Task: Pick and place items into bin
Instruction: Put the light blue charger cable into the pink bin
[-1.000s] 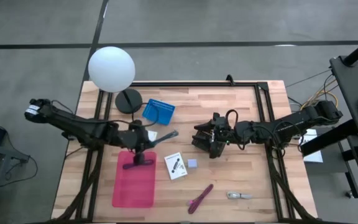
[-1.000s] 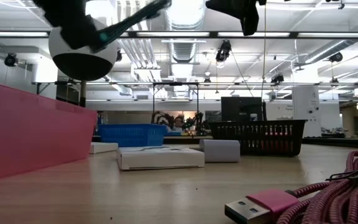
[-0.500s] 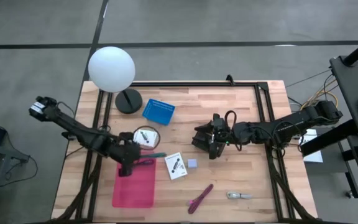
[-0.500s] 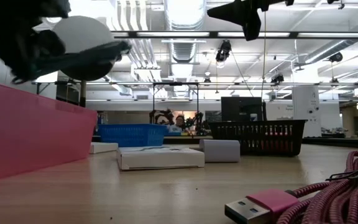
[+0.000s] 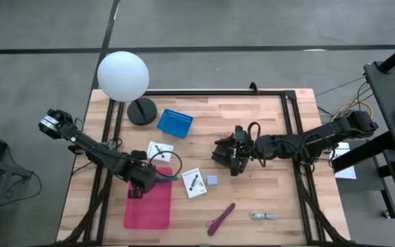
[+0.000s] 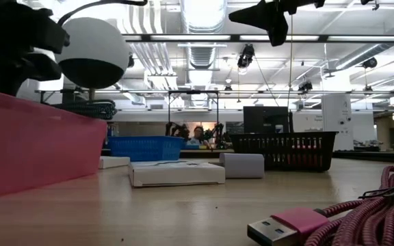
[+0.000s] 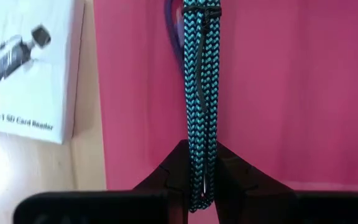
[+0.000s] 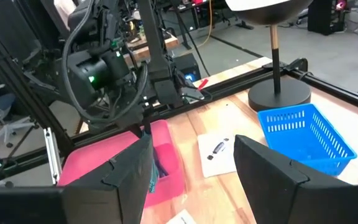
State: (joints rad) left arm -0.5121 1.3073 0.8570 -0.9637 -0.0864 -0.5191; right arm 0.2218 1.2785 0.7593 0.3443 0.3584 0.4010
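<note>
My left gripper [image 5: 147, 181] points down over the pink bin [image 5: 148, 209] and is shut on a teal-and-black braided cable [image 7: 197, 93], bundled with a black tie. A purple item [image 7: 169, 25] lies in the bin behind the cable. On the table lie a white card [image 5: 160, 151], a white box [image 5: 193, 182] and a pale-blue cube [image 5: 212, 180]. My right gripper [image 5: 228, 158] hovers open right of them, holding nothing. My left gripper pinches the cable bundle near one end [image 7: 199, 180] between its two fingers [image 7: 179, 171], several strands together. The fingers come from above, pointing down. The bundle sticks out level from them above the bin.
A blue basket [image 5: 175, 122] and a white globe lamp [image 5: 123, 75] stand at the far left. A silver item [image 5: 262, 215] lies near the front edge. A pink braided USB cable [image 6: 334, 219] lies close to the low camera. The black frame rails [image 5: 290, 123] border the table.
My left gripper has gone toward the table's near-left and down over the pink bin, tipping to point straight down. The cable has gone with it and now is held level above the bin. The white card it stood over now shows.
</note>
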